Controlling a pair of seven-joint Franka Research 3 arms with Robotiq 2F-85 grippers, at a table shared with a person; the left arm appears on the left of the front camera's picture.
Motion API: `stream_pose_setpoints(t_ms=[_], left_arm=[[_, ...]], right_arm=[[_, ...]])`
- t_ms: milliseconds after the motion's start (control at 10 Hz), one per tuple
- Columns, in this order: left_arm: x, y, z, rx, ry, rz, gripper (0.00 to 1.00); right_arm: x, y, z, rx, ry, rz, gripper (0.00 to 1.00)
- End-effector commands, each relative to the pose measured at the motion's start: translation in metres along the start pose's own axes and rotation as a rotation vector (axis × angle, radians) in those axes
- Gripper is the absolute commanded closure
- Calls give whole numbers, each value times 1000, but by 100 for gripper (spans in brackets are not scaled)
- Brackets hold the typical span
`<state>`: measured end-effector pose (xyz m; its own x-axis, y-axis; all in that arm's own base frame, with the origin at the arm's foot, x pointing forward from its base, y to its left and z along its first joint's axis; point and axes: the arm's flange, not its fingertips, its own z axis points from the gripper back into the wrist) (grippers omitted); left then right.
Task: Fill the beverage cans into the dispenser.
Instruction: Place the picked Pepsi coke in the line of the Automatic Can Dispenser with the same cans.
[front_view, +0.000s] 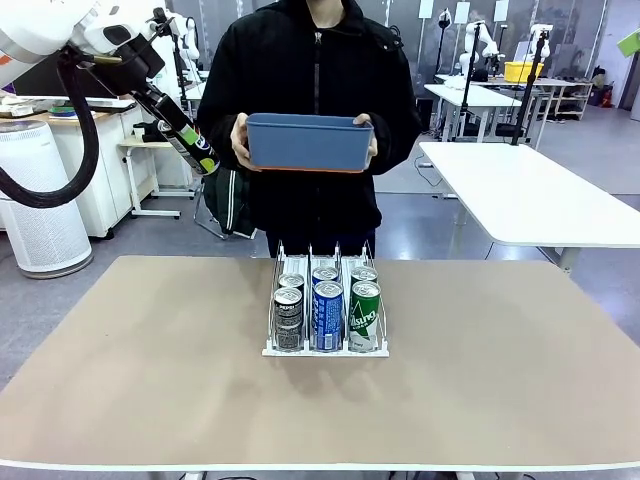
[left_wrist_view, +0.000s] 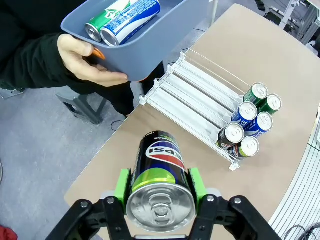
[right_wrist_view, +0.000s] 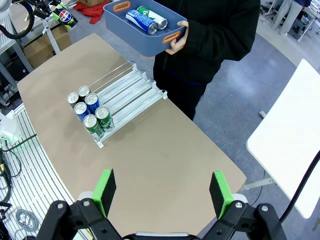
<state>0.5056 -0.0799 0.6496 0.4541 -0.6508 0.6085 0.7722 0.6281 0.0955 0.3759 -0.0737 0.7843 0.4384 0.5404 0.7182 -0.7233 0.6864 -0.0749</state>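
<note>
1. While the person stood at the far side holding a blue tub (front_view: 308, 142) in both hands, the left gripper (left_wrist_view: 160, 187) was clamped on a black can (left_wrist_view: 159, 162), up in the air near the tub's left end.
2. In the left wrist view, that can's silver top faced the camera, with a green pad pressed on either side.
3. The right gripper (right_wrist_view: 162, 189) was wide open with nothing between its pads, hanging high over the table (front_view: 150, 400).
4. The dispenser (front_view: 325, 351) sat mid-table with two cans per lane, all bunched at the robot's end: black-silver pair (front_view: 288, 318) left, blue pair (front_view: 328, 314) middle, green pair (front_view: 365, 314) right.
5. In the tub, a blue can (right_wrist_view: 141, 21) and a green can (right_wrist_view: 153, 16) lay on their sides, touching.
</note>
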Motion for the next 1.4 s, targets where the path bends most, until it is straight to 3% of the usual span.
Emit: stream_pose_setpoints(t_ms=[0,300,400,600,900,1300], left_arm=[[-2,3,3,-3,-14,-14,89],[-2,3,3,-3,-14,-14,89],[0,0,0,0,0,0,42],[1,-11,-8,-27,58,0,42],[0,-68,-34,-95,166,-117,42],[-9,-147,-74,-160,238,-242,42]], right_arm=[[0,1,-1,9,-10,2,0],[0,1,-1,9,-10,2,0],[0,1,-1,9,-10,2,0],[0,1,-1,9,-10,2,0],[0,1,-1,9,-10,2,0],[0,1,-1,9,-10,2,0]])
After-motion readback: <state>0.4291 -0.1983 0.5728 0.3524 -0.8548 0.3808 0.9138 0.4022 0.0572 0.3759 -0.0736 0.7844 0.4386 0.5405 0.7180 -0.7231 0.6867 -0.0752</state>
